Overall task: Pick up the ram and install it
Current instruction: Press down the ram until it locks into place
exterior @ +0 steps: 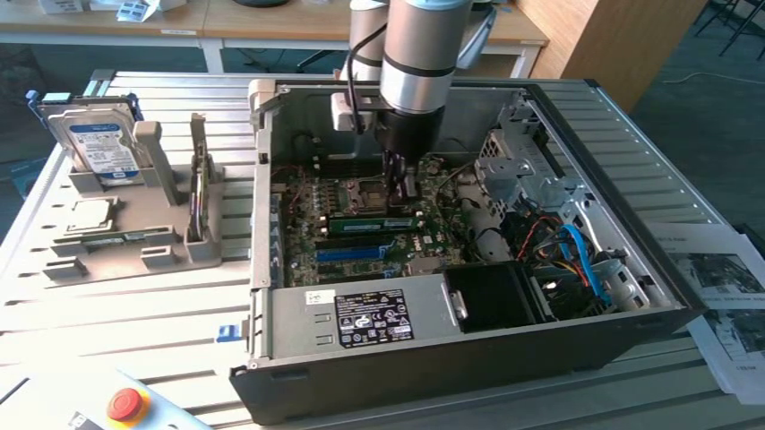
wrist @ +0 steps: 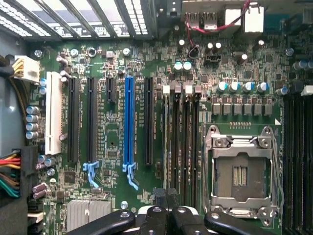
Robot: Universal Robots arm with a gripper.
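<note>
A long green ram [exterior: 371, 222] stands on edge among the motherboard's memory slots, inside the open computer case [exterior: 269, 269] in the exterior view. My gripper [exterior: 400, 190] hangs straight down over the board, just beyond the ram and next to the processor socket [exterior: 365, 190]. Whether it touches the ram I cannot tell. In the wrist view the dark fingers [wrist: 157, 197] are pressed together with nothing between them, right over the black memory slots [wrist: 183, 142] beside the empty socket [wrist: 239, 174].
On the exterior view's left, a grey holder [exterior: 167, 255] carries a blue-labelled hard drive [exterior: 102, 148], a square silver processor chip [exterior: 90, 215] and a thin upright board [exterior: 199, 179]. Cables [exterior: 574, 255] and a drive cage [exterior: 526, 166] crowd the case's right. A red stop button [exterior: 125, 403] is in front.
</note>
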